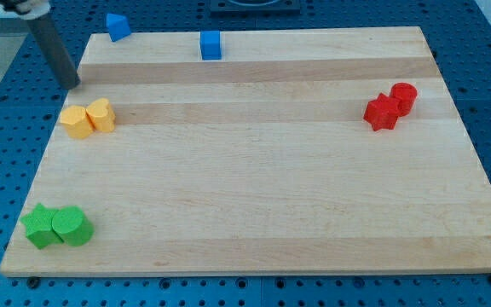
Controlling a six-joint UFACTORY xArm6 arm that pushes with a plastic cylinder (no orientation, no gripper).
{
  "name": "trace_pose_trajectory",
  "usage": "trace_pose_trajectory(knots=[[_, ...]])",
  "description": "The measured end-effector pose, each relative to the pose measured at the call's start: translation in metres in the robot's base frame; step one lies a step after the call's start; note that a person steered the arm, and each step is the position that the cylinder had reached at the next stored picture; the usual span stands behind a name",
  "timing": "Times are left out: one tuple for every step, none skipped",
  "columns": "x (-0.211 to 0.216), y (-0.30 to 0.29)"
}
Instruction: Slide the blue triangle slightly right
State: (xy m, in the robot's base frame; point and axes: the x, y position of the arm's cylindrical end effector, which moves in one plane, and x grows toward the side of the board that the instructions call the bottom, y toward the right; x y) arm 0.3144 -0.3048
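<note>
The blue triangle (pixel 117 26) sits at the top left corner of the wooden board (pixel 254 196), right at its edge. My tip (pixel 72 84) is at the board's left edge, below and to the left of the blue triangle and clear of it. The rod rises to the view's upper left. A blue cube (pixel 210 44) stands to the right of the triangle along the top edge.
Two yellow blocks (pixel 89 118) lie together just below and right of my tip. Two green blocks (pixel 56 227) sit at the bottom left corner. Two red blocks (pixel 390 106) sit at the right. A blue perforated table surrounds the board.
</note>
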Motion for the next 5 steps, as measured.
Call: trace_pose_trajectory(knots=[[-0.053, 0.000], [-0.119, 0.001], [-0.120, 0.034], [-0.022, 0.148], [0.050, 0.177]])
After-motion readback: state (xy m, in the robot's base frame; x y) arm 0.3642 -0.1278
